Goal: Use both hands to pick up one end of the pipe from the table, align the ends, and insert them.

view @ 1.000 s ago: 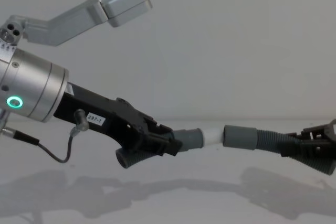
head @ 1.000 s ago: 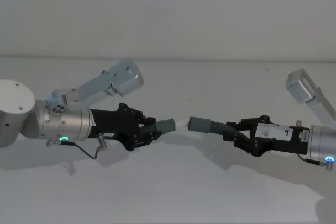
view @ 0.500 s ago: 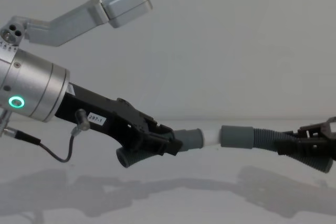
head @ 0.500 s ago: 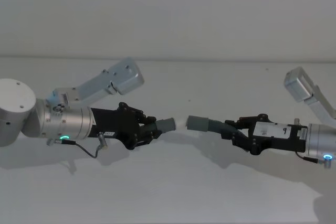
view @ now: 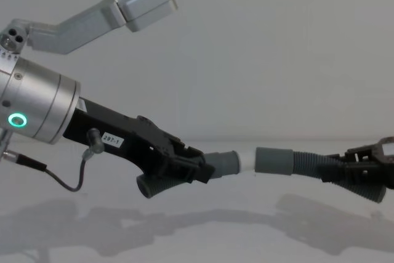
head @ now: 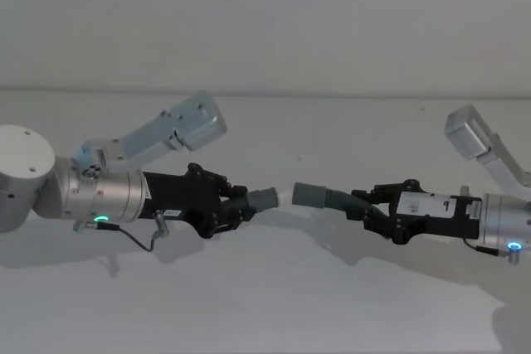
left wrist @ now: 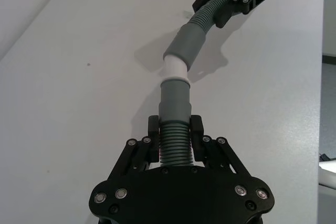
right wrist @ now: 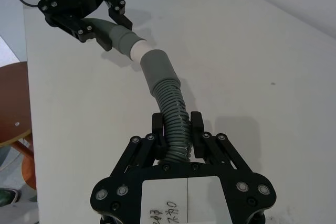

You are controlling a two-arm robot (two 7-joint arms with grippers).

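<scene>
Above the white table [head: 265, 304], my left gripper [head: 228, 207] is shut on the short bent pipe piece [view: 154, 184]. Its grey cuff [head: 264, 198] and narrower white tip [view: 247, 159] point toward the right arm. My right gripper [head: 373, 209] is shut on the longer ribbed pipe piece [right wrist: 173, 108], whose cuff [head: 309, 195] meets the white tip. In the left wrist view, the left gripper [left wrist: 175, 129] holds the ribbed neck, and the white tip [left wrist: 175, 68] touches the other cuff [left wrist: 188, 45]. The right wrist view shows the right gripper [right wrist: 177, 124], its cuff [right wrist: 157, 69] and the left gripper [right wrist: 100, 17] beyond.
Both pipe pieces hang in the air over the bare table, casting shadows below. A brown round stool [right wrist: 13, 119] stands on the floor beside the table's edge. A plain wall rises behind the table.
My right gripper has carried its ribbed piece leftward, so its cuff has closed up to the white tip and less white shows. The left gripper has held still.
</scene>
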